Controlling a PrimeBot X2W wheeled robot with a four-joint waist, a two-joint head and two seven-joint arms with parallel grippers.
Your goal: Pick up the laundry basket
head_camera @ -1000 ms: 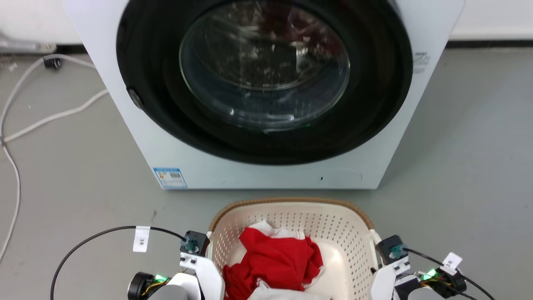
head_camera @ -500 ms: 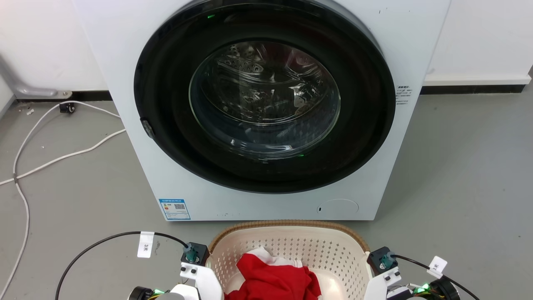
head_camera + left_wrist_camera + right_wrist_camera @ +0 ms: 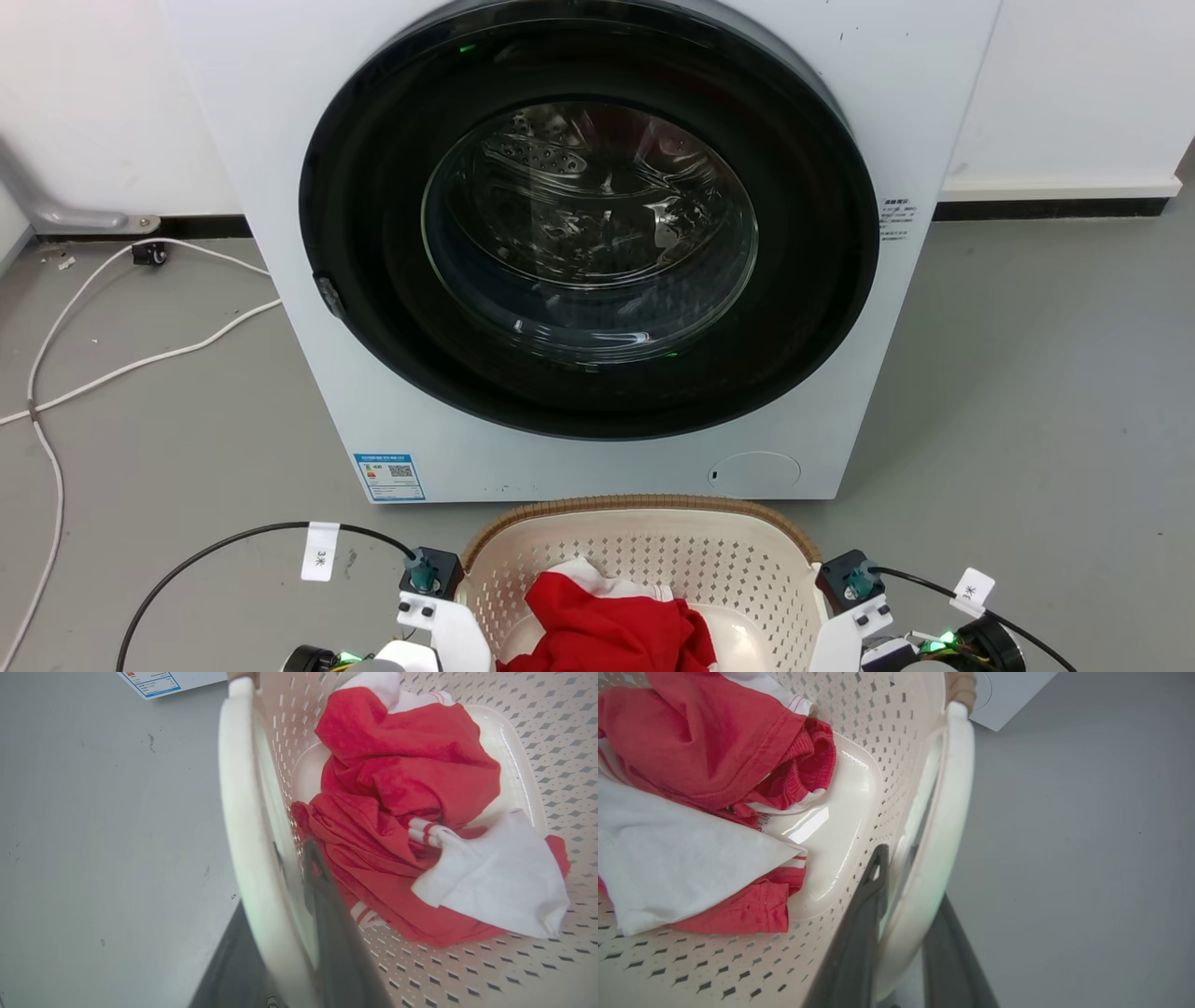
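Just in front of white front-load washing machine: cream perforated plastic laundry basket holding red and white clothes; left gripper jaws pinch its left white handle, right gripper jaws pinch the right white handle.

I log the floor as smooth grey and matte, with a few small dark specks, which I also see in the left wrist view. The washing machine stands directly on it, its back toward the white wall. Left of the machine, a white cable lies loose on the floor in long curves. Further back on that side, at the wall foot, sits a small black plug-like piece. Just in front of the machine is the laundry basket; I cannot tell whether its base touches the floor. Right of the machine, the floor runs to a dark skirting strip.
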